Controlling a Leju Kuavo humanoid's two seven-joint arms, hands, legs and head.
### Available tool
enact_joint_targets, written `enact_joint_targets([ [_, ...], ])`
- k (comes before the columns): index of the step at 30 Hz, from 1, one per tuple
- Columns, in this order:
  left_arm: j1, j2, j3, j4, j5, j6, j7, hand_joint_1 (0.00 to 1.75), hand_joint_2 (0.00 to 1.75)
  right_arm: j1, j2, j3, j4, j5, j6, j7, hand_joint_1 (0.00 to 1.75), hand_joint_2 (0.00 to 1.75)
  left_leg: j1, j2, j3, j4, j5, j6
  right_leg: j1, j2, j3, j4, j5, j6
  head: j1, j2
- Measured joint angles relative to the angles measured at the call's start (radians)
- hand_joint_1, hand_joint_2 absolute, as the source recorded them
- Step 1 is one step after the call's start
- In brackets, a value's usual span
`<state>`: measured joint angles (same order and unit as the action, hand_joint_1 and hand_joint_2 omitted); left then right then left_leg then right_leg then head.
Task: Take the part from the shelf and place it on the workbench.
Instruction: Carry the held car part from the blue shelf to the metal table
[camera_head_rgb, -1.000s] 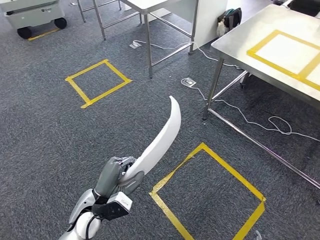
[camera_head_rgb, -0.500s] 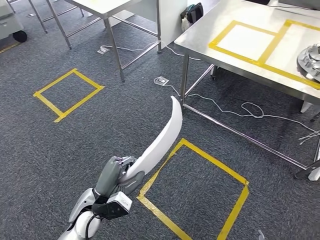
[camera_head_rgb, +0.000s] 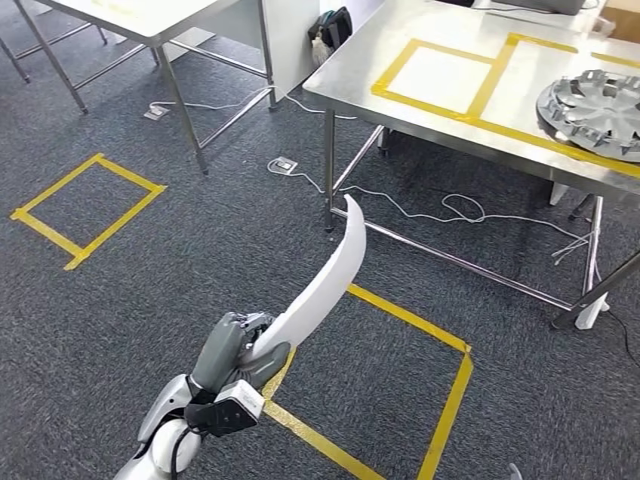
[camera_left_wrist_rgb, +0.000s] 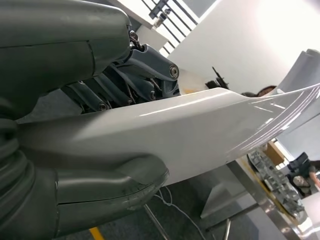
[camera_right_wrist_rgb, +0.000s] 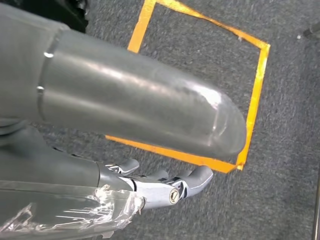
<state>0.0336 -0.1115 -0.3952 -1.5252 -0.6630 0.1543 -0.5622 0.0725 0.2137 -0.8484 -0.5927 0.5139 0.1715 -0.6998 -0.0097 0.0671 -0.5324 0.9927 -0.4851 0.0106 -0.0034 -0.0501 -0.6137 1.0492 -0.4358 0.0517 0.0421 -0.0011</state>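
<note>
Grey carpet (camera_head_rgb: 113, 300), yellow tape square (camera_head_rgb: 377, 390) near, steel workbench (camera_head_rgb: 362, 75) far right with taped outlines and a finned disc (camera_head_rgb: 592, 105) on it. Change since a second ago: our view has swung, so the workbench sits closer to centre and the disc has come into sight; we judge the carry about midway, bench not yet reached. Left hand (camera_head_rgb: 230, 355): thumb and fingers clamped on the base of the part (camera_head_rgb: 324, 285), a curved white blade pointing far-right, above the floor. Right hand (camera_right_wrist_rgb: 166, 187): empty, fingers loosely extended and apart.

white curved part (camera_head_rgb: 321, 285), glossy (tip raised)
</note>
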Motion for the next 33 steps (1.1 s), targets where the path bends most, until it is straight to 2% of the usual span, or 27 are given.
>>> enact_joint_targets([
  [1, -0.001, 0.000, 0.000, 0.000, 0.000, 0.000, 0.000, 1.75, 1.75, -0.001, 0.000, 0.001, 0.002, 0.000, -0.001, 0.000, 0.00, 0.00, -0.002, 0.007, 0.005, -0.001, -0.006, -0.006, 0.003, -0.003, 0.010, -0.014, -0.008, -0.008, -0.001, 0.000],
  [3, -0.003, -0.002, 0.000, 0.000, 0.000, -0.001, 0.000, 1.75, 1.75, 0.000, 0.000, 0.003, 0.005, 0.001, -0.002, 0.000, 0.00, 0.00, -0.002, 0.017, 0.015, -0.003, -0.017, -0.017, 0.004, 0.016, 0.015, -0.016, -0.018, -0.023, -0.001, 0.000],
  [5, -0.005, -0.004, 0.000, 0.000, 0.000, -0.001, 0.000, 1.75, 1.75, 0.002, 0.000, 0.005, 0.007, 0.001, -0.002, 0.000, 0.00, 0.00, 0.003, -0.005, 0.009, 0.026, -0.030, -0.030, -0.001, 0.034, 0.030, -0.020, -0.028, -0.035, -0.004, 0.000],
  [6, -0.006, -0.005, 0.001, 0.001, 0.000, -0.001, 0.000, 1.75, 1.75, 0.001, -0.001, 0.006, 0.008, 0.001, -0.002, 0.000, 0.00, 0.00, 0.005, -0.025, -0.016, 0.073, -0.043, -0.036, -0.004, 0.044, 0.042, -0.022, -0.034, -0.040, -0.006, 0.000],
  [8, -0.004, -0.004, 0.001, 0.003, 0.000, -0.001, 0.000, 1.75, 1.75, -0.002, -0.003, 0.007, 0.009, 0.000, -0.003, 0.000, 0.00, 0.00, 0.009, -0.053, -0.111, 0.217, -0.078, -0.045, -0.007, 0.065, 0.063, -0.023, -0.053, -0.048, -0.010, 0.000],
  [9, -0.003, -0.003, 0.001, 0.004, 0.000, -0.001, 0.001, 1.75, 1.75, -0.002, -0.004, 0.007, 0.010, 0.000, -0.003, 0.000, 0.00, 0.00, 0.011, -0.056, -0.161, 0.278, -0.084, -0.048, -0.008, 0.077, 0.076, -0.023, -0.064, -0.049, -0.010, 0.000],
  [10, -0.002, -0.002, 0.001, 0.006, 0.000, -0.001, 0.001, 1.75, 1.75, 0.000, -0.004, 0.007, 0.011, 0.001, -0.005, 0.000, 0.00, 0.00, 0.012, -0.057, -0.200, 0.309, -0.070, -0.049, -0.010, 0.090, 0.090, -0.023, -0.077, -0.048, -0.011, 0.000],
  [11, -0.001, -0.001, 0.001, 0.007, 0.000, -0.001, 0.001, 1.75, 1.75, 0.002, -0.004, 0.007, 0.013, 0.002, -0.007, 0.000, 0.00, 0.00, 0.014, -0.058, -0.219, 0.301, -0.032, -0.050, -0.012, 0.104, 0.108, -0.023, -0.091, -0.045, -0.011, 0.000],
  [12, -0.001, -0.001, 0.001, 0.007, 0.000, -0.001, 0.001, 1.75, 1.75, 0.003, -0.004, 0.007, 0.016, 0.003, -0.010, 0.000, 0.00, 0.00, 0.015, -0.063, -0.219, 0.253, 0.026, -0.051, -0.015, 0.118, 0.129, -0.023, -0.107, -0.041, -0.011, 0.000],
  [13, -0.001, 0.000, 0.001, 0.008, 0.000, -0.001, 0.001, 1.75, 1.75, 0.004, -0.004, 0.007, 0.019, 0.005, -0.013, 0.000, 0.00, 0.00, 0.018, -0.075, -0.207, 0.184, 0.090, -0.052, -0.019, 0.132, 0.146, -0.025, -0.123, -0.036, -0.012, 0.000],
  [14, -0.001, 0.000, 0.001, 0.009, 0.000, -0.001, 0.001, 1.75, 1.75, 0.002, -0.004, 0.007, 0.023, 0.006, -0.016, 0.000, 0.00, 0.00, 0.020, -0.092, -0.189, 0.121, 0.132, -0.053, -0.021, 0.144, 0.159, -0.026, -0.139, -0.030, -0.014, 0.000],
  [15, -0.001, 0.000, 0.002, 0.010, 0.000, -0.001, 0.001, 1.75, 1.75, 0.001, -0.004, 0.007, 0.028, 0.009, -0.019, 0.000, 0.00, 0.00, 0.021, -0.107, -0.172, 0.069, 0.147, -0.051, -0.023, 0.155, 0.166, -0.030, -0.152, -0.023, -0.017, 0.000],
  [16, -0.001, 0.001, 0.002, 0.011, 0.000, -0.001, 0.001, 1.75, 1.75, 0.001, -0.004, 0.007, 0.033, 0.011, -0.023, 0.000, 0.00, 0.00, 0.021, -0.118, -0.160, 0.041, 0.141, -0.047, -0.025, 0.162, 0.173, -0.039, -0.159, -0.016, -0.020, 0.000],
  [18, -0.003, 0.000, 0.003, 0.011, 0.000, -0.001, 0.001, 1.75, 1.75, 0.001, -0.006, 0.006, 0.043, 0.017, -0.030, 0.000, 0.00, 0.00, 0.019, -0.112, -0.140, 0.020, 0.105, -0.028, -0.027, 0.168, 0.193, -0.055, -0.153, -0.002, -0.022, 0.000],
  [19, -0.003, -0.001, 0.004, 0.011, 0.000, -0.001, 0.001, 1.75, 1.75, 0.000, -0.007, 0.006, 0.050, 0.022, -0.034, 0.000, 0.00, 0.00, 0.019, -0.107, -0.128, 0.013, 0.096, -0.018, -0.026, 0.157, 0.193, -0.046, -0.141, 0.001, -0.020, 0.000],
  [20, -0.004, -0.001, 0.006, 0.012, 0.000, -0.001, 0.001, 1.75, 1.75, -0.004, -0.009, 0.006, 0.059, 0.028, -0.038, 0.000, 0.00, 0.00, 0.019, -0.101, -0.111, 0.006, 0.087, -0.011, -0.023, 0.137, 0.174, -0.008, -0.123, 0.000, -0.017, 0.000],
  [21, -0.004, -0.001, 0.007, 0.013, 0.000, -0.001, 0.001, 1.75, 1.75, -0.010, -0.012, 0.006, 0.072, 0.036, -0.044, 0.000, 0.00, 0.00, 0.019, -0.096, -0.092, -0.002, 0.077, -0.005, -0.017, 0.114, 0.134, 0.054, -0.110, -0.005, -0.015, 0.000],
  [22, -0.002, -0.001, 0.008, 0.014, 0.000, -0.001, 0.001, 1.75, 1.75, -0.015, -0.014, 0.007, 0.086, 0.047, -0.051, 0.000, 0.00, 0.00, 0.018, -0.091, -0.072, -0.009, 0.065, -0.001, -0.010, 0.090, 0.078, 0.129, -0.105, -0.011, -0.013, 0.000],
  [23, -0.002, -0.001, 0.009, 0.016, 0.000, -0.001, 0.001, 1.75, 1.75, -0.017, -0.018, 0.007, 0.102, 0.063, -0.062, 0.000, 0.00, 0.00, 0.016, -0.085, -0.051, -0.014, 0.051, 0.003, -0.003, 0.075, 0.019, 0.197, -0.122, -0.017, -0.012, 0.000],
  [24, -0.002, 0.000, 0.010, 0.018, 0.000, -0.002, 0.001, 1.75, 1.75, -0.017, -0.022, 0.007, 0.120, 0.082, -0.074, 0.000, 0.00, 0.00, 0.014, -0.081, -0.027, -0.018, 0.033, 0.006, 0.003, 0.070, -0.034, 0.241, -0.162, -0.019, -0.012, 0.000],
  [26, -0.003, 0.000, 0.011, 0.022, 0.002, -0.003, 0.001, 1.75, 1.75, -0.015, -0.032, 0.006, 0.153, 0.124, -0.101, 0.003, 0.00, 0.00, 0.012, -0.079, 0.028, -0.022, -0.007, 0.010, 0.009, 0.068, -0.107, 0.247, -0.249, -0.017, -0.012, 0.000],
  [27, -0.005, 0.000, 0.012, 0.023, 0.004, -0.004, 0.001, 1.75, 1.75, -0.015, -0.036, 0.006, 0.169, 0.145, -0.114, 0.007, 0.00, 0.00, 0.012, -0.079, 0.059, -0.023, -0.029, 0.010, 0.008, 0.066, -0.127, 0.216, -0.259, -0.014, -0.011, 0.000],
  [28, -0.007, 0.000, 0.012, 0.025, 0.006, -0.005, 0.001, 1.75, 1.75, -0.016, -0.039, 0.006, 0.185, 0.165, -0.127, 0.013, 0.00, 0.00, 0.012, -0.079, 0.090, -0.023, -0.053, 0.009, 0.005, 0.062, -0.137, 0.168, -0.221, -0.010, -0.011, 0.000],
  [30, -0.010, 0.000, 0.014, 0.029, 0.008, -0.006, 0.000, 1.75, 1.75, -0.017, -0.044, 0.008, 0.220, 0.211, -0.156, 0.034, 0.00, 0.00, 0.010, -0.079, 0.150, -0.023, -0.106, 0.005, 0.002, 0.040, -0.142, 0.067, -0.042, -0.003, -0.011, 0.000],
  [31, -0.012, -0.001, 0.015, 0.031, 0.009, -0.007, 0.000, 1.75, 1.75, -0.019, -0.047, 0.009, 0.235, 0.235, -0.169, 0.046, 0.00, 0.00, 0.009, -0.079, 0.175, -0.027, -0.132, 0.001, 0.003, 0.031, -0.135, 0.038, 0.031, -0.005, -0.014, 0.000],
  [32, -0.014, -0.002, 0.016, 0.033, 0.010, -0.007, -0.001, 1.75, 1.75, -0.023, -0.048, 0.013, 0.248, 0.257, -0.181, 0.059, 0.00, 0.00, 0.010, -0.079, 0.197, -0.029, -0.146, -0.004, 0.005, 0.027, -0.126, 0.027, 0.069, -0.009, -0.017, 0.000],
  [33, -0.018, -0.004, 0.017, 0.033, 0.011, -0.007, -0.001, 1.75, 1.75, -0.030, -0.051, 0.016, 0.257, 0.278, -0.192, 0.073, 0.00, 0.00, 0.012, -0.079, 0.205, -0.019, -0.145, -0.009, 0.009, 0.029, -0.111, 0.030, 0.064, -0.017, -0.018, 0.000],
])
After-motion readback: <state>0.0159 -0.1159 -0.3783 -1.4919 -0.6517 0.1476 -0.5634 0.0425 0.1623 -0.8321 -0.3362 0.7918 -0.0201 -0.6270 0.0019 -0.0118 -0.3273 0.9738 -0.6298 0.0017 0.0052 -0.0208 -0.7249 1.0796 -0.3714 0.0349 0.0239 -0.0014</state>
